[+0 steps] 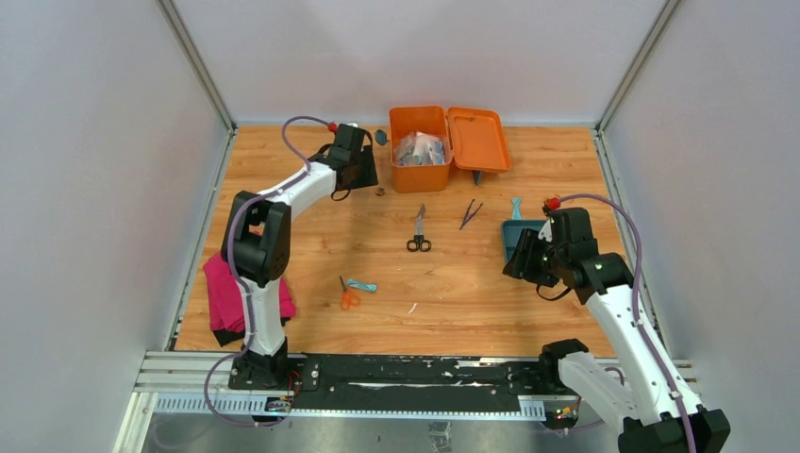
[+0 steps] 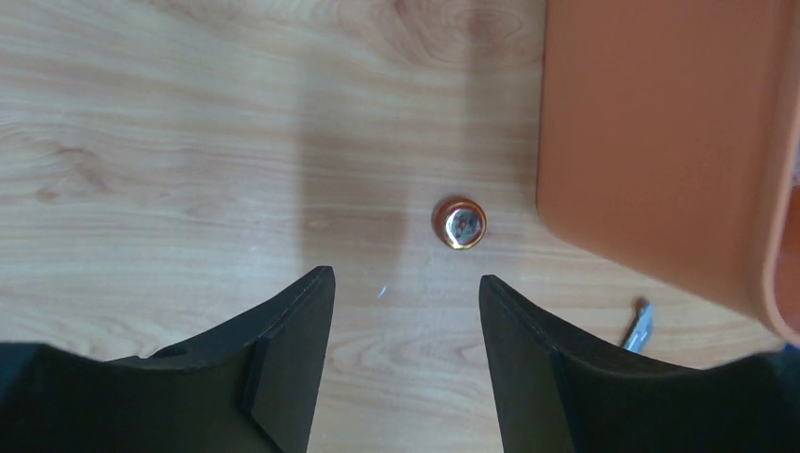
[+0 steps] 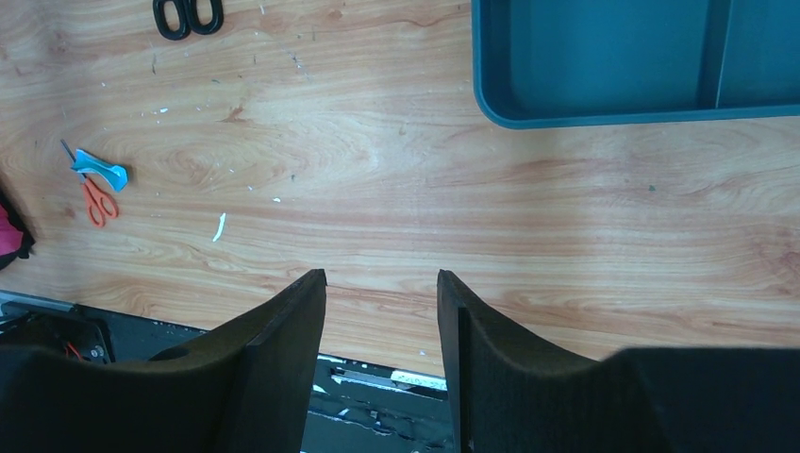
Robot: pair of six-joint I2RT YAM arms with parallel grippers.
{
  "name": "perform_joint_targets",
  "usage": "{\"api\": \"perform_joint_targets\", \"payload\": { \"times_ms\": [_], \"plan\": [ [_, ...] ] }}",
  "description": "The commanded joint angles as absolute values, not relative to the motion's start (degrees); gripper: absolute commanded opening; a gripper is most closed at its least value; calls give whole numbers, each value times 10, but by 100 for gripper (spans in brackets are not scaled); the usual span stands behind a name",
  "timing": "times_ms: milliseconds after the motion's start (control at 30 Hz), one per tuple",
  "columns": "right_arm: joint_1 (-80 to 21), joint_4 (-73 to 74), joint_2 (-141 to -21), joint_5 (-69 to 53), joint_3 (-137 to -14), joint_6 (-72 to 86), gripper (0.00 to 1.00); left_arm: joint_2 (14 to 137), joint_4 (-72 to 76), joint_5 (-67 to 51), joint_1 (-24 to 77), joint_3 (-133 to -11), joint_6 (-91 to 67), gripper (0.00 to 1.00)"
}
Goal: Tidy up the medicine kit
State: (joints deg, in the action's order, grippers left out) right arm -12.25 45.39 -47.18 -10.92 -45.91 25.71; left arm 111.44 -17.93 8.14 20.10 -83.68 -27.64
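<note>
**Inspector:** Position of the medicine kit [image 1: 420, 160]?

**Assessor:** Far centre of the wooden table [image 1: 311, 236]. Its lid [image 1: 478, 139] is open and lies back to the right. Clear packets show inside; their contents cannot be made out.

**Inspector:** Left gripper [image 2: 404, 278]?

**Assessor:** Just left of the kit, at its near left corner. Jaws spread, with nothing between them. A small round gold-rimmed item [image 2: 459, 224] lies on the wood just beyond the fingertips, beside the kit's orange wall but apart from it. The fingers do not touch the table.

**Inspector:** Right gripper [image 3: 380, 276]?

**Assessor:** On the right side, over bare wood nearer than the teal divided tray [image 3: 604, 118]. Jaws spread and holding nothing. The compartments in view hold nothing.

**Inspector:** Loose items on the table?

**Assessor:** Black-handled scissors [image 1: 419, 236] lie near the centre, nearer than the kit. Tweezers [image 1: 470, 214] lie just to their right. Orange-handled scissors [image 1: 348, 296] lie nearer still and to the left, with a blue packet [image 1: 362, 285] just beside them. A slim teal tool [image 1: 516, 207] lies at the tray's far edge. A pink cloth [image 1: 225, 293] sits at the near left edge, partly behind the left arm.
</note>
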Motion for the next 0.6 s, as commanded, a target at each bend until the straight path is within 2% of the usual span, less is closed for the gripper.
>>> {"api": "perform_joint_targets", "payload": {
  "times_ms": [0, 300, 567],
  "plan": [
    [-127, 457, -464, -113, -443, 244, 52, 1160, -212, 104, 216, -895, -265, 63],
    [-127, 454, -462, -119, -432, 237, 52, 1238, -255, 123, 233, -976, -258, 64],
    [-127, 452, -464, -123, -432, 235, 52, 1264, -264, 143, 241, -988, -248, 64]
  ]
}}
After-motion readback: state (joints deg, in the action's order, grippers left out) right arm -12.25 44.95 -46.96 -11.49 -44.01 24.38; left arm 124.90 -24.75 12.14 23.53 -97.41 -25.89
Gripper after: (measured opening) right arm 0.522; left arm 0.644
